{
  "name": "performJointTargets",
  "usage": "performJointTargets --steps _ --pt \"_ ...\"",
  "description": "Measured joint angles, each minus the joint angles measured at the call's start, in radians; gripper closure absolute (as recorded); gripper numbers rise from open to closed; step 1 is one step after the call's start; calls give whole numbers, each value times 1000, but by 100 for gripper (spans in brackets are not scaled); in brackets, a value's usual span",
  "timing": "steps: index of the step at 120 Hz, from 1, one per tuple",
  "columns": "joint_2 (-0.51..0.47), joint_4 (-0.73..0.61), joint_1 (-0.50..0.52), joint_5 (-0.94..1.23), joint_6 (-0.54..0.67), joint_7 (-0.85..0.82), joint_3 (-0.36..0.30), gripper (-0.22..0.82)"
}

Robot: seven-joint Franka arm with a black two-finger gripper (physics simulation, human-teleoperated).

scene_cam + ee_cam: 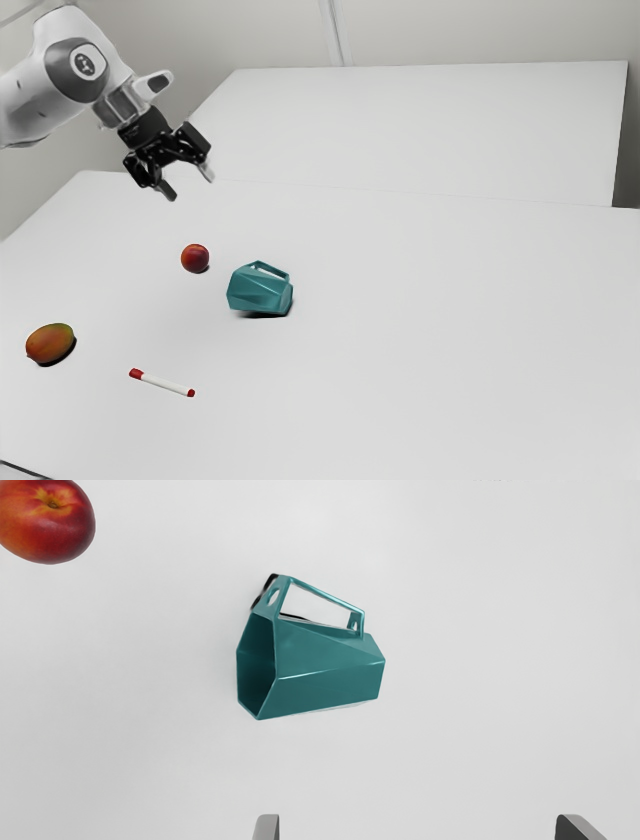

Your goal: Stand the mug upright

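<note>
In the exterior view we listed: our gripper (189, 183), upper left, raised above the table (420, 370), jaws wide apart; one teal mug (258, 291), lying on its side, left of centre; one nectarine (195, 258), near it; one mango (50, 343) and one red-capped white marker (165, 383), lower left. From the wrist view we added the mug's hollow interior, pierced handle (327, 596) and the nectarine's stem dimple.

1. A teal, faceted mug (327, 675) lies on its side on a pale surface (475, 740), its open mouth (257, 665) turned toward the side where a fruit sits.
2. The angular handle (327, 595) juts from the mug's flank facing away from the jaws.
3. The red-and-orange fruit (50, 527) rests well apart from the mug.
4. The jaws stand wide apart, clear of the mug.
</note>
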Motion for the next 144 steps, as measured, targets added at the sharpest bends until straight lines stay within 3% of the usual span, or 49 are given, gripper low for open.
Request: performJointTargets --steps 20,40,78,144 --pt "41 -185 -19 -191 103 132 73 0" --pt "122 -215 5 -366 152 288 125 0" --pt "259 -211 51 -609 158 551 129 0" --pt "294 -267 49 -765 76 858 106 0"
